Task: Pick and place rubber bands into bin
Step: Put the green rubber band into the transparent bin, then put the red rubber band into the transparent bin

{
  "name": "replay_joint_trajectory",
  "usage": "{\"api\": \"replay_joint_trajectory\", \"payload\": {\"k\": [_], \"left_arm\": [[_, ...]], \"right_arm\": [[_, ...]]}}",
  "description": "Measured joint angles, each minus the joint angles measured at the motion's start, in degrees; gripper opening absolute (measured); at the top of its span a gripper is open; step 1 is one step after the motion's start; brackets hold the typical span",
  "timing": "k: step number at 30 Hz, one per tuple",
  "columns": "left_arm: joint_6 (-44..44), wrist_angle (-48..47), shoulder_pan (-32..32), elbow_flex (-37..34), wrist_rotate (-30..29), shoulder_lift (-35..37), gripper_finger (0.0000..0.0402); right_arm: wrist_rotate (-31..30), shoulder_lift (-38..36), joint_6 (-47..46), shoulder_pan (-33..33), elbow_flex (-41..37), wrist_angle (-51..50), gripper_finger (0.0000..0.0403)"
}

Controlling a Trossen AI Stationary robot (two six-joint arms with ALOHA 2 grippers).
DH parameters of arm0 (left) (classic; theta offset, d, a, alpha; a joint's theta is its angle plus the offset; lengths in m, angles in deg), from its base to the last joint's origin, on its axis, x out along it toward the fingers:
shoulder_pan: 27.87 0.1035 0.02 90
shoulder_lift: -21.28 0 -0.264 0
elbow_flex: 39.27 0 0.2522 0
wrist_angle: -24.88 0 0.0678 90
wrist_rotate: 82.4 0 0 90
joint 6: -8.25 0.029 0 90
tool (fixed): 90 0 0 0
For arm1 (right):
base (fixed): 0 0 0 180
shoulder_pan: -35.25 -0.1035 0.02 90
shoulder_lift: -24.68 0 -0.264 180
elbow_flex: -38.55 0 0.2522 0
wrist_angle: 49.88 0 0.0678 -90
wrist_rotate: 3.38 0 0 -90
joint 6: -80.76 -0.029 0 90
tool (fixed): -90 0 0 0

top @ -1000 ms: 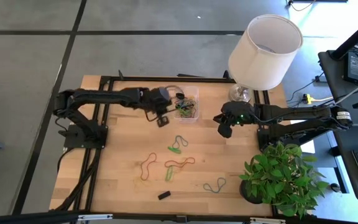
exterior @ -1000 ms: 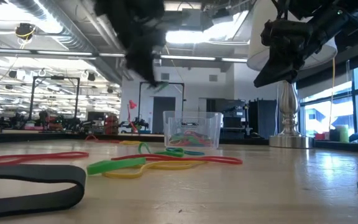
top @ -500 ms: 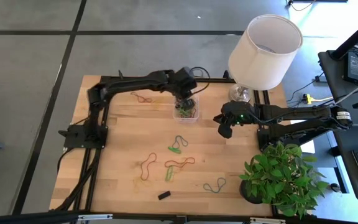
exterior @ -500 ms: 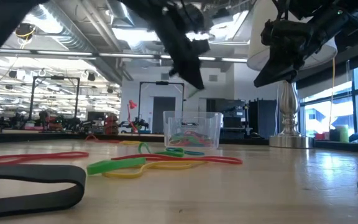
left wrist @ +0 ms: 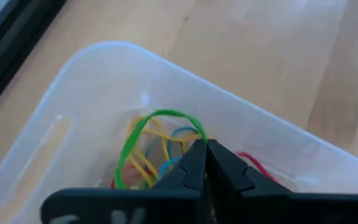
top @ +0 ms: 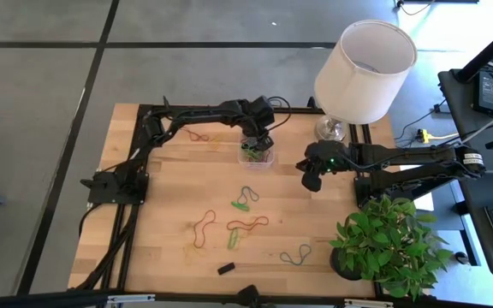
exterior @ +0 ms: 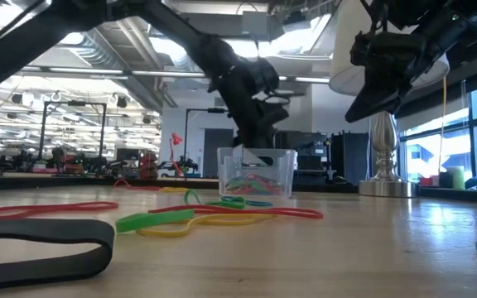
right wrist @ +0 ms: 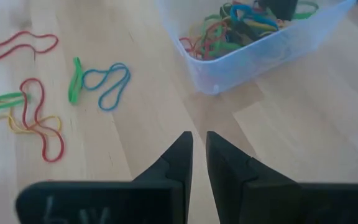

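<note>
Over the bin: left gripper, fingers pinched together on a green rubber band that loops down inside the bin.
Bin: clear tub at the table's far edge, holding a tangle of coloured bands.
Right gripper: hovers above bare wood beside the bin, fingers a narrow slit apart, holding nothing.
Loose rubber bands: scattered mid-table, nearer the front.
Lamp: far right corner.

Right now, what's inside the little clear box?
The bin holds a tangle of rubber bands: red, green, yellow and blue. The left gripper is shut on a green band right over them. The bottom of the pile is covered, so I can't count them.
</note>
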Motion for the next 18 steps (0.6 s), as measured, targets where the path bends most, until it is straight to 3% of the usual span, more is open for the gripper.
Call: {"api": "replay_joint_trajectory", "payload": {"k": [11, 18], "left_arm": [[-0.6, 1.0, 0.5, 0.3, 0.6, -0.3, 0.0097], [2.0, -9.8, 0.6, 6.9, 0.4, -0.2, 0.0105]], "right_arm": [[0.1, 0.0, 0.1, 0.0, 0.0, -1.0, 0.005], [0.1, 0.0, 0.0, 0.0, 0.0, -0.9, 0.005]]}}
